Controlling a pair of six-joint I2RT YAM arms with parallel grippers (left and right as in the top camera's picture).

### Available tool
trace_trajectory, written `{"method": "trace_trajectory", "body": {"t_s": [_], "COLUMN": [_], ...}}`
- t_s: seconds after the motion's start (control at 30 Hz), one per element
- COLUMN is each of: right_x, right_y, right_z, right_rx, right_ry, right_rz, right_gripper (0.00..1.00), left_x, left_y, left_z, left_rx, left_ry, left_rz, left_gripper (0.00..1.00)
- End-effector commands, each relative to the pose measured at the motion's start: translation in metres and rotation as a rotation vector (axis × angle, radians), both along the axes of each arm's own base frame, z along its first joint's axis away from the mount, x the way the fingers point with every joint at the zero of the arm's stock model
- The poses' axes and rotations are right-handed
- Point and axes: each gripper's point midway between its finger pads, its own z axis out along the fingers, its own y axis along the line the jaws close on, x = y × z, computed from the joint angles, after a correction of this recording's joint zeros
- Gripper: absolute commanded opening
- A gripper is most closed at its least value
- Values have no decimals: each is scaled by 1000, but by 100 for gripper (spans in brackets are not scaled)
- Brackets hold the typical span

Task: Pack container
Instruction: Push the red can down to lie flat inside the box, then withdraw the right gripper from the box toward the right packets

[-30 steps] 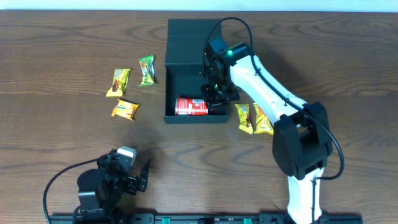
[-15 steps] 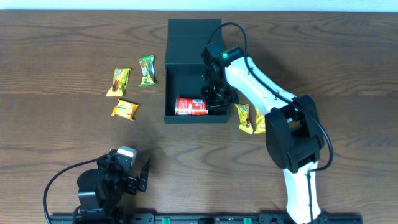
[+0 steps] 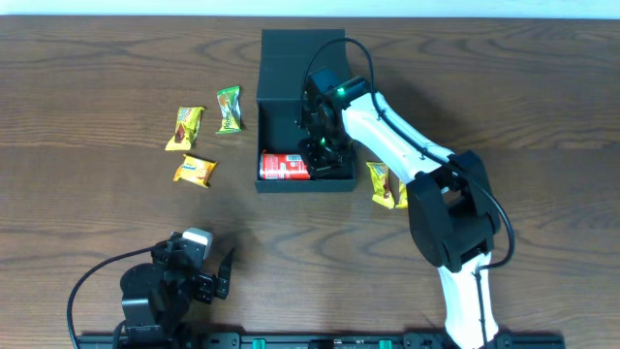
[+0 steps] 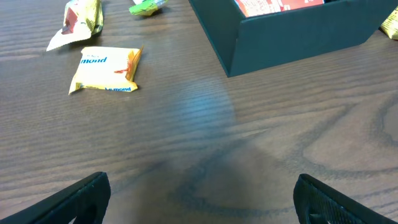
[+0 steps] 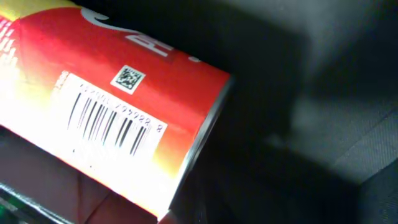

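The black container (image 3: 302, 186) stands open at the table's middle, its flap lid (image 3: 300, 58) laid back. A red can (image 3: 283, 166) lies on its side inside, at the front left. My right gripper (image 3: 325, 160) reaches down into the container, right beside the can's right end, and is shut with nothing seen in it. The right wrist view is filled by the can (image 5: 106, 106) and the dark container floor (image 5: 311, 93). Near the front left edge my left gripper (image 3: 219, 275) stands open and holds nothing; its fingertips (image 4: 81, 199) frame bare wood.
Three snack packets lie left of the container: yellow (image 3: 185, 127), green (image 3: 228, 109) and yellow-orange (image 3: 194, 171), the last also in the left wrist view (image 4: 104, 70). More packets (image 3: 386, 184) lie right of the container, partly under the right arm.
My right arm has swung left inside the container, and the red can has slid left with it toward the left wall. The left arm has not moved.
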Motion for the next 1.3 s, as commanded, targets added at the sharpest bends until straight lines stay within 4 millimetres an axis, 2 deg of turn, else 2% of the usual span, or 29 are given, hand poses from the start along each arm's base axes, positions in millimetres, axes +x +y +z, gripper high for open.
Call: {"method": "trace_trajectory", "body": {"t_s": [0.0, 0.33, 0.43, 0.5, 0.57, 0.67, 0.7, 0.77, 0.83, 0.9, 0.93, 1.0, 1.1, 1.2, 1.23, 1.27], "right_x": [-6, -11, -6, 4, 17, 44, 53, 62, 73, 76, 74, 57, 37, 28, 23, 18], "right_y": [11, 22, 13, 2, -5, -23, -33, -42, -61, -87, -100, -127, -137, -176, -197, -208], "right_z": [5, 7, 4, 11, 29, 78, 104, 168, 230, 271, 282, 285, 287, 298, 298, 294], "right_rx": [61, 79, 22, -27, -45, -121, -153, -145, -164, -227, -260, -292, -135, -91, -97, -103], "right_ry": [-4, -23, -33, -58, -99, -226, -283, -405, -581, -714, -741, -692, -590, -611, -630, -639], "right_rz": [73, 137, 96, 51, 32, 3, -12, -43, -97, -158, -179, -183, -179, -259, -313, -339], "right_gripper": [1, 1, 1, 1, 1, 1, 1, 1, 2, 2, 2, 1, 2, 2, 2, 2], "left_x": [0, 0, 0, 0, 0, 0, 0, 0, 0, 0, 0, 0, 0, 0, 0, 0], "left_y": [-1, -1, -1, -1, -1, -1, -1, -1, -1, -1, -1, -1, -1, -1, -1, -1], "left_z": [-2, -2, -2, -2, -2, -2, -2, -2, -2, -2, -2, -2, -2, -2, -2, -2], "left_rx": [-5, -5, -5, -5, -5, -5, -5, -5, -5, -5, -5, -5, -5, -5, -5, -5], "left_ry": [3, 3, 3, 3, 3, 3, 3, 3, 3, 3, 3, 3, 3, 3, 3, 3], "left_rz": [-4, -4, -4, -4, -4, -4, -4, -4, -4, -4, -4, -4, -4, -4, -4, -4], "left_gripper": [95, 96, 95, 95, 95, 95, 95, 96, 95, 95, 95, 95, 95, 96, 96, 95]}}
